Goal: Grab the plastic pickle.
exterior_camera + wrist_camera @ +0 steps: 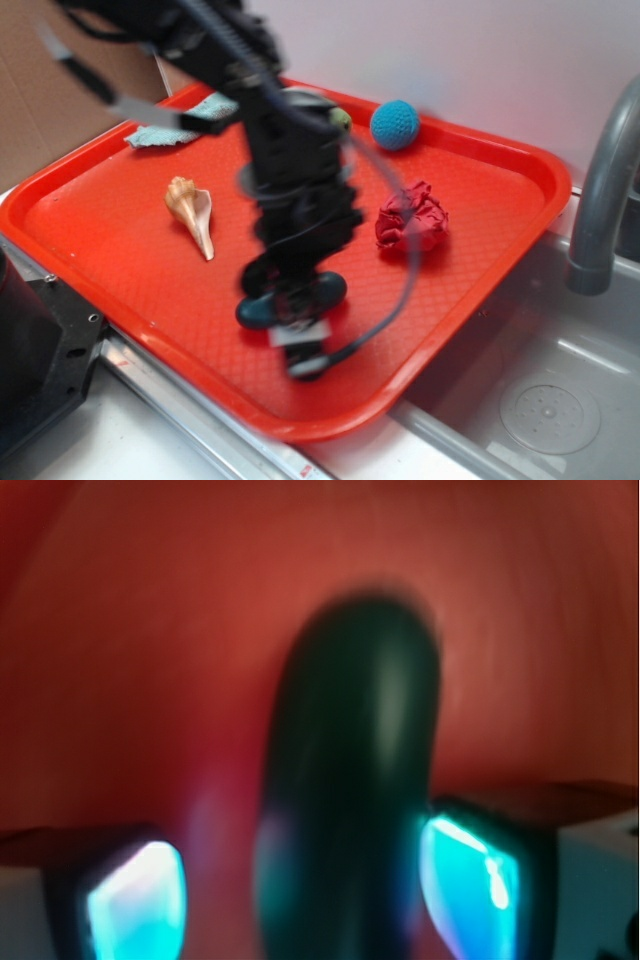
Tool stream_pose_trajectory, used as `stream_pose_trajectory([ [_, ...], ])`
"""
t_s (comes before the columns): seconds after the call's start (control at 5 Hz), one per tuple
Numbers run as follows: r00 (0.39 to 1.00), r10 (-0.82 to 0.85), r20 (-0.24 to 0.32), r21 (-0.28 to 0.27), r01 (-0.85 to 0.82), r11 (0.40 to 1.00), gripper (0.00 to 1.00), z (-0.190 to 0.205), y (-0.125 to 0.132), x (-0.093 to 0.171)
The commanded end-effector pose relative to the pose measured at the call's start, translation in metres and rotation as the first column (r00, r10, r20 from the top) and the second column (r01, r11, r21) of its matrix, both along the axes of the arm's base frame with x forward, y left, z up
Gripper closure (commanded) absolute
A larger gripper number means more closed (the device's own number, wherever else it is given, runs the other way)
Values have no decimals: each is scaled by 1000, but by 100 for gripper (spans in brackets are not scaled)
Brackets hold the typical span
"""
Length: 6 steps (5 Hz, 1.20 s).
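The plastic pickle (256,311) is a dark teal capsule lying on the red tray (120,250), near its front middle. My gripper (296,306) is lowered over it, and the arm hides the pickle's middle. In the wrist view the pickle (355,760) runs lengthwise between the two glowing cyan pads. The right pad (465,880) lies against its side. The left pad (135,900) stands apart from it, with bare tray showing in the gap. My gripper (300,885) is open around the pickle. Both views are blurred by motion.
On the tray lie a seashell (190,212) at the left, a crumpled red cloth (411,218) at the right, a blue crocheted ball (394,124) at the back and a pale blue cloth (170,130) at the back left. A faucet (605,190) and sink (540,380) are on the right.
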State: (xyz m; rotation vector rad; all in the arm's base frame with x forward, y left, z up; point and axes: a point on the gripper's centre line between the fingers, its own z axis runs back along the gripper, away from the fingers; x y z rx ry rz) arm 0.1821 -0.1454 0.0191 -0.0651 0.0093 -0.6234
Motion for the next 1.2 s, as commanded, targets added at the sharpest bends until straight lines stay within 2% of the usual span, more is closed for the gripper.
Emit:
stream_pose_trajectory([
  [0.0,999,-19,-31,60,20,998,100,16,-12,-4],
  [0.2,999,-10,45,70,7,997,100,52,-13,-27],
  [0.4,999,-7,34,60,5,998,38,55,-13,-32],
  [0.6,1000,-6,18,50,5,999,0,56,-14,-38],
  [0.8,1000,3,-1,48,-3,999,0,53,-14,-28],
  [1.0,994,106,29,5,-106,994,0,46,-11,-32],
])
